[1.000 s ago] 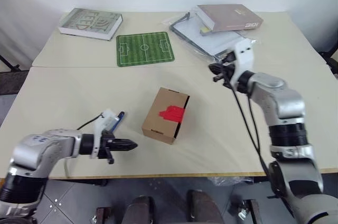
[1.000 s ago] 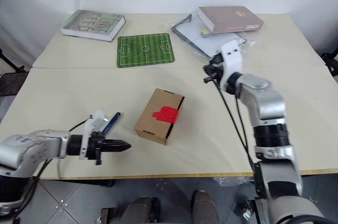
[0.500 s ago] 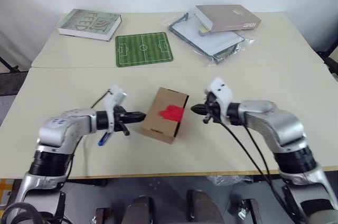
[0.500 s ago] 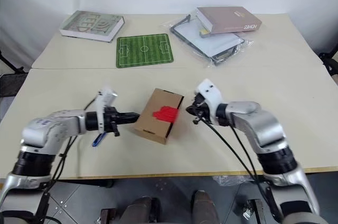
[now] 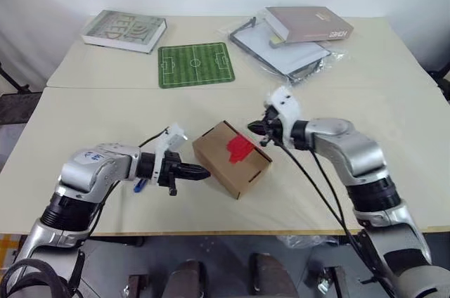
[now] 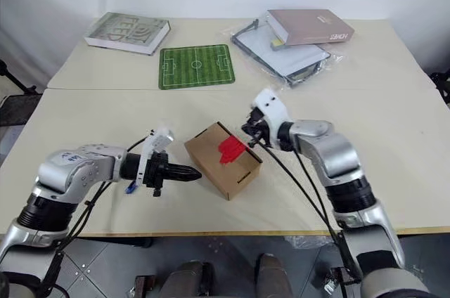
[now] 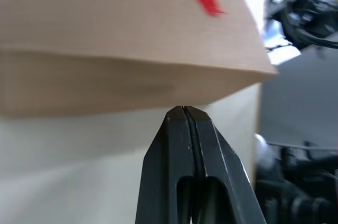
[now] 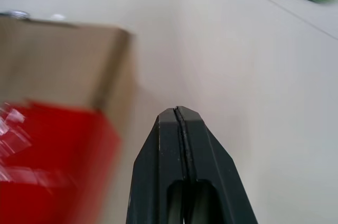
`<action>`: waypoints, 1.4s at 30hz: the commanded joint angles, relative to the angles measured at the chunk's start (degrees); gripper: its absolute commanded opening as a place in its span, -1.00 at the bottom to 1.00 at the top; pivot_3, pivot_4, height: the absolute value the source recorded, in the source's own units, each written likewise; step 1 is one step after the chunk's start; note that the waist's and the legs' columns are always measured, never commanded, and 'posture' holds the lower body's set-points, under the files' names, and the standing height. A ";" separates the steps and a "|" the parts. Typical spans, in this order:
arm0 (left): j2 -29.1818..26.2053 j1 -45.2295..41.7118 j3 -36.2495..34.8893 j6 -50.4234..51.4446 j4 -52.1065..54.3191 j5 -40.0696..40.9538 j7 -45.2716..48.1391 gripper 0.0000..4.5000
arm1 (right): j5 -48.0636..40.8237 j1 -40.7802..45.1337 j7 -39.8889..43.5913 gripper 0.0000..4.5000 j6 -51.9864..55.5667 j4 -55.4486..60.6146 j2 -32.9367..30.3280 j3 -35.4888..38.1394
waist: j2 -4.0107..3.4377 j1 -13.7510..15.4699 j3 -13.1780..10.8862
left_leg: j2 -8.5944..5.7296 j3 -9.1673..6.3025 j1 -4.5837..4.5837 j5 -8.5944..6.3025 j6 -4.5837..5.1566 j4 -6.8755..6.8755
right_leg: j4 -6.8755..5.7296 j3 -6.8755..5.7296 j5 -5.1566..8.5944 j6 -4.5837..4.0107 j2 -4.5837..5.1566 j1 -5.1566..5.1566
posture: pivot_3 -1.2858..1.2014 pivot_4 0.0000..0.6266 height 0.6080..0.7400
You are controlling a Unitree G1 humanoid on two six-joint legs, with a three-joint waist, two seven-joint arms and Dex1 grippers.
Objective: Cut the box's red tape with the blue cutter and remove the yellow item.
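Observation:
The brown box (image 5: pixel 226 164) lies in the middle of the table, with the red tape (image 5: pixel 239 148) across its top. My left gripper (image 5: pixel 205 173) is shut, its tip at the box's near left side; the left wrist view shows its tip (image 7: pixel 183 109) right at the carton wall (image 7: pixel 105 76). My right gripper (image 5: pixel 252 128) is shut too, its tip at the box's far right corner, with the red tape (image 8: pixel 47 160) close by. The blue cutter (image 5: pixel 138 185) lies on the table behind my left forearm, mostly hidden. The yellow item is hidden.
At the back of the table lie a grey-green book (image 5: pixel 124 29), a green football-pitch mat (image 5: pixel 195 64) and a mauve book (image 5: pixel 308 22) on a plastic-wrapped flat pack (image 5: pixel 281 52). The table's front edge (image 5: pixel 232 231) runs just below the box.
The box has turned on the table. My left gripper has moved right along its near side, and my right gripper has come to its far corner. Both stayed shut.

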State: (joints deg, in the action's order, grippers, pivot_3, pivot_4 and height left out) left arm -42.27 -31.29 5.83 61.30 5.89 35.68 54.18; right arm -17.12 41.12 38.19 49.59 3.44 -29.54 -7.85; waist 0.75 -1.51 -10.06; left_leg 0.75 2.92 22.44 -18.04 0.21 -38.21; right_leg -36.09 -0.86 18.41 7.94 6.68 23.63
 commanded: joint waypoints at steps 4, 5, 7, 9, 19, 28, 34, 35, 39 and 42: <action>-0.59 -1.67 -10.46 -8.59 -7.52 -4.07 -6.72 -1.00 | -3.54 -7.12 1.26 -0.99 9.06 14.43 -9.83 7.33 | 0.00 0.10 0.00 | 0.03 0.04 -0.01 0.00 0.00 0.02 | 0.04 -0.01 0.00 0.00 -0.04 0.00 | 0.03 -0.52 1.00; 0.36 -2.80 -10.99 -10.48 -9.48 -4.89 -7.79 -1.00 | -4.40 -9.00 2.09 -0.99 10.77 16.99 -11.78 7.05 | 0.00 0.18 0.00 | 0.04 0.02 -0.02 0.00 0.01 0.02 | 0.03 -0.04 0.00 0.00 -0.04 -0.01 | 0.03 -0.52 1.00; 2.94 -5.55 -11.75 -15.75 -14.36 -6.79 -9.63 -1.00 | -6.93 -12.47 3.68 -0.99 14.58 22.02 -15.03 6.77 | 0.02 0.34 -0.01 | -0.03 0.04 -0.01 -0.02 0.03 0.00 | 0.07 -0.04 0.00 0.00 -0.03 -0.03 | 0.03 -0.52 1.00; 5.84 -8.43 -12.64 -20.01 -20.13 -8.34 -11.58 -1.00 | -9.48 -15.08 5.16 -0.99 17.11 26.29 -17.13 6.70 | 0.04 1.18 -0.02 | -0.08 0.09 0.00 -0.03 0.05 -0.07 | 0.09 -0.04 -0.02 0.04 -0.02 -0.05 | 0.03 -0.52 1.00; 13.70 -14.86 -2.82 -25.90 -32.50 -13.16 0.61 -1.00 | -17.15 -15.41 0.72 -0.99 24.18 33.03 -10.80 7.83 | 0.11 1.48 -0.05 | -0.18 0.19 0.07 -0.11 0.17 -0.38 | 0.08 -0.08 -0.05 0.08 -0.05 -0.06 | 0.03 -0.52 1.00; 15.23 -15.95 3.13 -21.97 -28.94 -14.21 9.47 -1.00 | -23.22 -16.76 -2.36 -0.99 32.06 38.83 -9.87 14.06 | 0.11 1.53 -0.05 | -0.18 0.09 0.22 -0.18 0.30 -0.62 | 0.05 -0.13 -0.06 0.10 -0.04 -0.05 | 0.03 -0.52 1.00; 15.32 -15.60 4.29 -21.48 -28.20 -15.57 10.78 -1.00 | -26.32 -18.48 -2.75 -0.99 36.70 41.30 -10.59 16.90 | 0.10 1.55 -0.05 | -0.16 -0.02 0.39 -0.21 0.34 -0.81 | 0.04 -0.18 -0.08 0.14 -0.04 -0.03 | 0.03 -0.52 1.00; 15.33 -15.65 4.21 -21.62 -28.45 -15.85 10.62 -1.00 | -26.26 -19.04 -2.83 -0.99 36.66 41.40 -11.14 16.75 | 0.11 1.56 -0.05 | -0.16 -0.02 0.39 -0.21 0.34 -0.82 | 0.05 -0.18 -0.08 0.14 -0.04 -0.03 | 0.03 -0.52 1.00; 15.00 -15.75 2.43 -22.50 -29.16 -16.58 8.97 -1.00 | -25.03 -21.37 -3.15 -0.99 34.31 41.54 -14.09 16.32 | 0.11 1.60 -0.05 | -0.17 -0.03 0.42 -0.23 0.37 -0.86 | 0.06 -0.16 -0.10 0.18 -0.02 -0.03 | 0.03 -0.52 1.00; 14.25 -16.37 -1.21 -23.64 -30.30 -16.35 6.06 -1.00 | -21.98 -24.34 -2.83 -0.99 30.04 39.06 -18.95 16.24 | 0.11 1.64 -0.05 | -0.18 -0.06 0.49 -0.23 0.38 -0.88 | 0.07 -0.17 -0.11 0.20 -0.02 -0.01 | 0.03 -0.52 1.00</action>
State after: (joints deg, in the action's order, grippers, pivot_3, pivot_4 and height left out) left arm -27.31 -46.59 7.35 38.97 -25.20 19.02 61.40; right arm -40.90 17.52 35.37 82.28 42.47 -46.57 7.29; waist 0.86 0.12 -10.11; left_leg 0.57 2.84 22.95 -18.28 0.59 -39.10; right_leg -36.01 -1.03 18.30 8.14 6.66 23.64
